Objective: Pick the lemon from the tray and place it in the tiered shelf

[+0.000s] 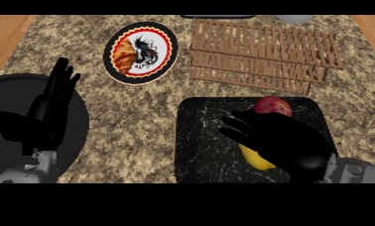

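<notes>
A black tray (pixel 201 143) lies at the front right of the counter. On it rests a yellow lemon (pixel 256 159), mostly covered by my right hand (pixel 289 141), whose fingers stretch out flat. A red fruit (pixel 273 105) sits at the tray's far edge, just beyond the fingers. The brown slatted tiered shelf (pixel 260 56) stands behind the tray, at the back right. My left hand (pixel 51 98) stays open with fingers up at the left edge, holding nothing.
A round plate (pixel 141 51) with a croissant (pixel 124 55) sits at the back, left of the shelf. A grey object (pixel 294 19) shows at the far back right. Speckled counter lies between plate and tray.
</notes>
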